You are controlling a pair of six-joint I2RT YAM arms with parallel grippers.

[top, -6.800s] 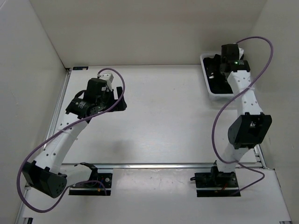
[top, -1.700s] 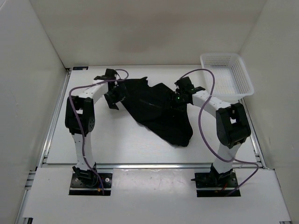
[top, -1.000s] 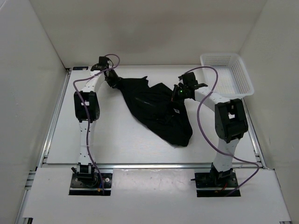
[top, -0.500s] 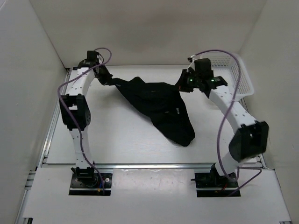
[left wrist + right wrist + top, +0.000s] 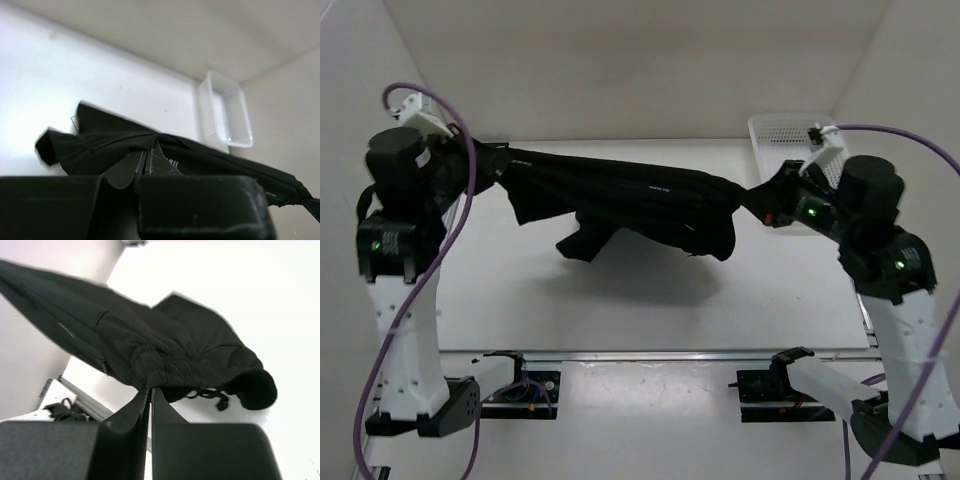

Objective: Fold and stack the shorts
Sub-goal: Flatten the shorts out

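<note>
The shorts (image 5: 630, 195), soft black fabric with a pale print too small to read, hang stretched above the table (image 5: 650, 300). The left gripper (image 5: 492, 166) and right gripper (image 5: 767, 203) each clamp 1 end. A white mesh basket (image 5: 782, 130) sits far right.

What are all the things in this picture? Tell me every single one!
shorts: one, black, stretched out in the air above the table.
basket: one, white mesh, far right corner of the table, looks empty.
table: one, white, under everything.
cables: two, purple, one looping along each arm.
left arm: one, white with black joints, raised at the left side.
right arm: one, white with black joints, raised at the right side.
left hand: one, black, shut on one end of the shorts.
right hand: one, black, shut on the other end of the shorts.
</note>
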